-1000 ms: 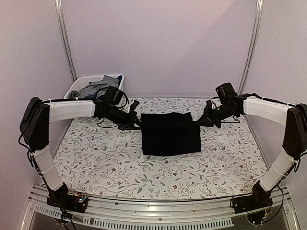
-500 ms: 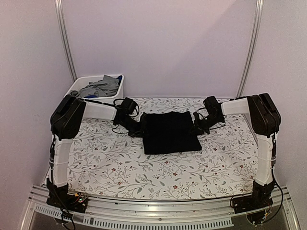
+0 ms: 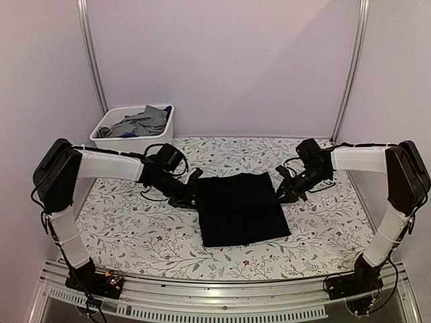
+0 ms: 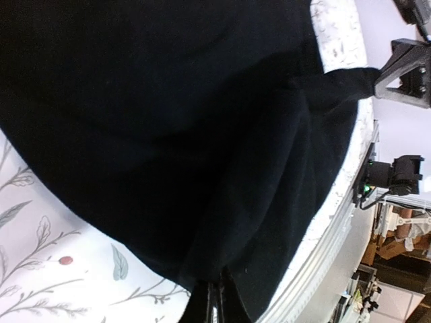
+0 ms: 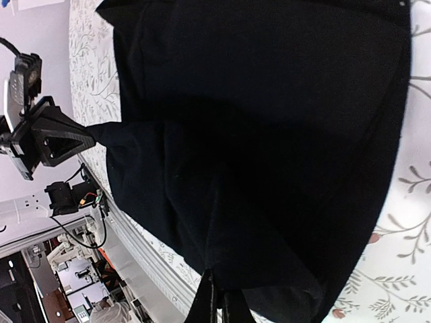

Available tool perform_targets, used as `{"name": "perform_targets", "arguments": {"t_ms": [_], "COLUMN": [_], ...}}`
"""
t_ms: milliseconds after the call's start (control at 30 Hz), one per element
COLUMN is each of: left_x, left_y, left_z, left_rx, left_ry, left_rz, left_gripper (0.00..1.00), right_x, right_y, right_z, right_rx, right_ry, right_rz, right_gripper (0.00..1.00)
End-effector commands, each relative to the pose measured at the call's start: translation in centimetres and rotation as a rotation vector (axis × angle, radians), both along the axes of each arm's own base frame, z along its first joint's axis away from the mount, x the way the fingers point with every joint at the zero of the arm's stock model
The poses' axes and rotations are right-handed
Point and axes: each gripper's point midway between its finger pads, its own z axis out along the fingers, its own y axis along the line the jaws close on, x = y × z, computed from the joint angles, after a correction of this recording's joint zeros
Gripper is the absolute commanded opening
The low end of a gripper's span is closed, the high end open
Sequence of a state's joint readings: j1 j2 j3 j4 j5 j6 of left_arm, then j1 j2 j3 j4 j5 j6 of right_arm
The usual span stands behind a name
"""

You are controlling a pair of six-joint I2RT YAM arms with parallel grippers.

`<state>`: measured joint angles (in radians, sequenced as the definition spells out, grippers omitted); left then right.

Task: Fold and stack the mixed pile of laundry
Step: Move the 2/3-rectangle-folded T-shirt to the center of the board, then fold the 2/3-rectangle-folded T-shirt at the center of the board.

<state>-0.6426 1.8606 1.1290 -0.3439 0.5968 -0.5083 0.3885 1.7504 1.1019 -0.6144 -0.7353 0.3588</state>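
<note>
Black T-shirt [image 3: 242,208] lies in the middle of the table [image 3: 135,222], shaped like a neat block. My left gripper [image 3: 193,195] is pinched shut on its left edge. My right gripper [image 3: 278,196] is pinched shut on its right edge. Both pinches are near the middle of those edges. From each wrist camera I see the other arm pulling a little point of black cloth tight. The cloth is so dark that I cannot tell how many layers each pinch holds.

The other clothes, a grey shirt [image 3: 143,122] and a bit of blue cloth [image 3: 166,108], sit in the white bin [image 3: 138,142] at the far left, well apart from the arms.

I think I am in the middle of folding this one piece. Next, I think both arms must come down together, at the same height, lay the cloth down, then let go. If one arm goes faster, the fold may come out crooked.
</note>
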Motion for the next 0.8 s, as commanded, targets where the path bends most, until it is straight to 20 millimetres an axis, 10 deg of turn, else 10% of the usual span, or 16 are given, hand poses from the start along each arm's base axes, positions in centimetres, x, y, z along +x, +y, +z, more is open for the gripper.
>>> {"name": "perform_targets", "arguments": {"t_ms": [0, 767], "left_x": [0.6, 10.7], "left_y": [0.9, 3.0], "left_z": [2.5, 4.6], "left_rx": [-0.043, -0.051], "left_ry": [-0.040, -0.132], "left_rz": [-0.009, 0.089], "left_gripper": [0.00, 0.00], "right_x": [-1.0, 12.0], "right_y": [0.8, 1.2], "right_z": [2.0, 4.2], "right_rx": [0.031, 0.052], "right_ry": [0.005, -0.159], "right_rz": [0.018, -0.029], "right_gripper": [0.00, 0.00]}}
